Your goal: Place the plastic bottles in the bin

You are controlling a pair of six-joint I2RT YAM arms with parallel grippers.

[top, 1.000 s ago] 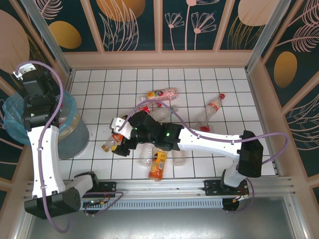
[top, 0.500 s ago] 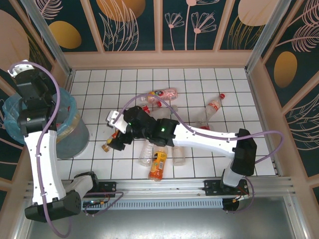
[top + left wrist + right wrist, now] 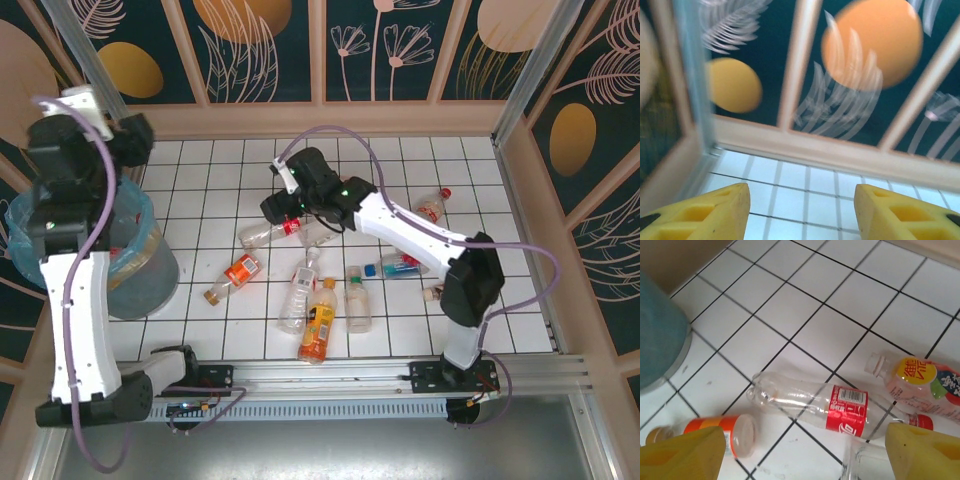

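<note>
I saw my left gripper (image 3: 802, 200) spread and empty, near the bin (image 3: 150, 268); my right gripper (image 3: 805, 437) hung wide over a red-labelled bottle (image 3: 840, 410).

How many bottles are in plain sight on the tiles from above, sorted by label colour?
Red label: 2
Orange label: 2
Blue label: 1
Plain clear: 2
Total: 7 in plain sight; the right arm partly covers others.
</note>
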